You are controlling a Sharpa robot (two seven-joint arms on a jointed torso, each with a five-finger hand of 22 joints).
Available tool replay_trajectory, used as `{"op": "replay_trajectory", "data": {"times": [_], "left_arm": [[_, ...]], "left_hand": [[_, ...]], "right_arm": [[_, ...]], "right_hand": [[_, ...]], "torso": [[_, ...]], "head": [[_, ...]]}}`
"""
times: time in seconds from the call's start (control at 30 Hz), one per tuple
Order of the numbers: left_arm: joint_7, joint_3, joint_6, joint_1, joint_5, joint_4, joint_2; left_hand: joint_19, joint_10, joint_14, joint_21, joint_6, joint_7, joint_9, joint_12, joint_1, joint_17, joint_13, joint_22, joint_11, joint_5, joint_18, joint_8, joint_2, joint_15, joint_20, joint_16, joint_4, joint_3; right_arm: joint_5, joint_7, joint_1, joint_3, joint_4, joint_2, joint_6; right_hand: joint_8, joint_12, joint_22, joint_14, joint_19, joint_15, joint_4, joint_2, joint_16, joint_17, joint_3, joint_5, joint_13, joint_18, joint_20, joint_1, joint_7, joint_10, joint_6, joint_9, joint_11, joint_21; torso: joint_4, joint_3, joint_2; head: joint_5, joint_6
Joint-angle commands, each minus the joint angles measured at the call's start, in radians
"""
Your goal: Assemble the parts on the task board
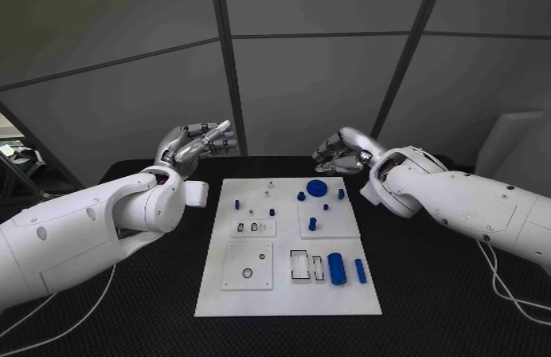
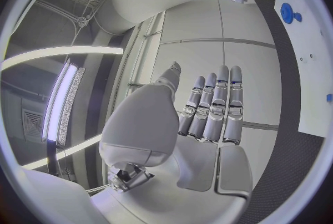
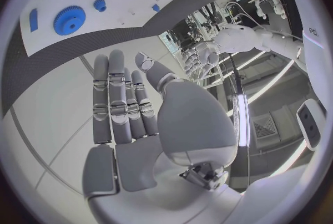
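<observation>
Hands are both up in the air, past the far end of the white board [image 1: 287,301], and they hold nothing. The left hand [image 1: 201,143] is raised above the far left corner of the black table [image 1: 436,293]. Its fingers [image 2: 218,105] are stretched out straight, side by side, with the thumb a little apart. The right hand [image 1: 342,151] is raised above the far right side. Its fingers [image 3: 118,96] are also straight and lie close together.

The board lies flat in the middle of the table, between the two arms. Small blue pieces sit on it. A round blue gear [image 1: 316,186] is near the far end, closest to the right hand but well apart from its fingers. A fat blue roller [image 1: 337,268] and a thin blue bar [image 1: 359,271] lie near the close end on the right side. Small blue pegs [image 1: 238,205] stand near the middle. A black ring [image 1: 247,273] lies on the left side, near the close end. No piece touches any finger.
</observation>
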Motion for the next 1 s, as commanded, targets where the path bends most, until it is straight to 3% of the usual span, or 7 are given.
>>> {"op": "replay_trajectory", "data": {"times": [0.03, 0.17, 0.23, 0.53, 0.63, 0.77, 1.0], "left_arm": [[-0.011, 0.001, 0.032, 0.001, -0.031, 0.045, -0.018], [-0.014, 0.001, 0.035, 0.001, -0.036, 0.09, -0.039], [-0.014, 0.002, 0.037, 0.001, -0.037, 0.105, -0.044], [-0.019, 0.002, 0.045, 0.001, -0.039, 0.134, -0.047], [-0.021, 0.002, 0.048, 0.001, -0.039, 0.139, -0.046], [-0.022, 0.002, 0.051, 0.001, -0.039, 0.143, -0.045], [-0.025, 0.002, 0.054, 0.001, -0.039, 0.146, -0.045]], "left_hand": [[0.009, 0.009, 0.004, 0.004, 0.009, 0.0, -0.002, -0.008, 0.014, 0.001, -0.001, -0.002, 0.002, -0.007, -0.012, -0.004, -0.007, 0.001, 0.001, -0.007, -0.012, 0.0], [0.01, 0.011, 0.004, 0.004, 0.01, 0.001, -0.004, -0.014, 0.023, 0.001, -0.001, -0.005, 0.003, -0.005, -0.012, -0.007, -0.014, 0.001, 0.001, -0.014, -0.026, -0.003], [0.011, 0.012, 0.004, 0.003, 0.01, 0.002, -0.004, -0.016, 0.023, 0.001, -0.001, -0.005, 0.004, -0.003, -0.013, -0.008, -0.018, 0.002, 0.001, -0.016, -0.029, -0.005], [0.011, 0.013, 0.003, 0.003, 0.01, 0.002, -0.005, -0.018, 0.024, 0.001, -0.001, -0.006, 0.004, -0.002, -0.013, -0.01, -0.02, 0.002, 0.001, -0.018, -0.031, -0.006], [0.011, 0.013, 0.003, 0.003, 0.01, 0.002, -0.005, -0.019, 0.024, 0.001, -0.001, -0.006, 0.004, -0.001, -0.013, -0.01, -0.02, 0.002, 0.001, -0.019, -0.032, -0.006], [0.011, 0.013, 0.003, 0.003, 0.01, 0.002, -0.005, -0.02, 0.025, 0.001, -0.001, -0.006, 0.004, -0.001, -0.013, -0.011, -0.02, 0.002, 0.001, -0.02, -0.033, -0.006], [0.011, 0.013, 0.002, 0.003, 0.01, 0.002, -0.005, -0.02, 0.025, 0.001, -0.001, -0.006, 0.004, -0.001, -0.013, -0.011, -0.02, 0.002, 0.001, -0.02, -0.033, -0.006]], "right_arm": [[-0.239, -0.111, 0.015, 0.001, 0.009, 0.007, 0.101], [-0.318, -0.15, 0.025, 0.001, 0.008, 0.021, 0.13], [-0.344, -0.162, 0.028, 0.001, 0.005, 0.029, 0.143], [-0.419, -0.19, 0.033, 0.001, -0.011, 0.059, 0.181], [-0.436, -0.197, 0.033, 0.001, -0.017, 0.065, 0.192], [-0.45, -0.2, 0.033, 0.001, -0.024, 0.072, 0.207], [-0.463, -0.199, 0.033, 0.001, -0.032, 0.085, 0.218]], "right_hand": [[-0.008, -0.008, 0.02, 0.032, 0.012, -0.006, 0.001, -0.015, 0.03, 0.025, 0.009, 0.004, 0.001, 0.006, -0.008, -0.007, -0.001, 0.007, 0.008, 0.0, -0.003, 0.035], [-0.012, -0.009, 0.044, 0.064, 0.028, -0.014, 0.002, -0.026, 0.093, 0.073, 0.014, 0.005, 0.002, 0.005, -0.012, -0.019, -0.004, 0.002, 0.011, 0.0, -0.005, 0.079], [-0.011, -0.008, 0.069, 0.071, 0.043, -0.018, 0.002, -0.027, 0.174, 0.129, 0.024, 0.005, 0.002, 0.002, -0.015, -0.026, -0.005, 0.0, 0.008, -0.001, -0.008, 0.12], [-0.014, -0.008, 0.442, 0.053, 0.211, -0.013, 0.002, -0.036, 0.407, 0.299, 0.066, 0.008, 0.002, -0.051, -0.011, -0.039, -0.002, -0.011, -0.017, -0.002, -0.004, 0.384], [-0.013, -0.009, 0.536, 0.057, 0.256, -0.01, 0.002, -0.037, 0.531, 0.422, 0.082, 0.01, 0.002, -0.066, -0.008, -0.037, 0.0, -0.008, -0.021, -0.001, -0.003, 0.444], [-0.013, -0.009, 0.598, 0.054, 0.282, -0.007, 0.002, -0.04, 0.622, 0.506, 0.095, 0.009, 0.002, -0.076, -0.005, -0.041, 0.0, -0.007, -0.022, -0.001, -0.002, 0.485], [-0.013, -0.01, 0.605, 0.046, 0.281, -0.005, 0.002, -0.041, 0.636, 0.514, 0.099, 0.009, 0.001, -0.076, -0.004, -0.043, 0.002, -0.014, -0.023, -0.001, 0.0, 0.49]], "torso": [[0.0108, -0.0049, 0.035], [0.015, -0.0086, 0.055], [0.016, -0.0105, 0.066], [0.0237, -0.0155, 0.093], [0.0267, -0.0169, 0.099], [0.0298, -0.0173, 0.104], [0.0311, -0.0176, 0.111]], "head": [[-0.005, 0.011], [-0.009, 0.019], [-0.011, 0.02], [-0.022, 0.027], [-0.025, 0.025], [-0.03, 0.025], [-0.032, 0.029]]}}
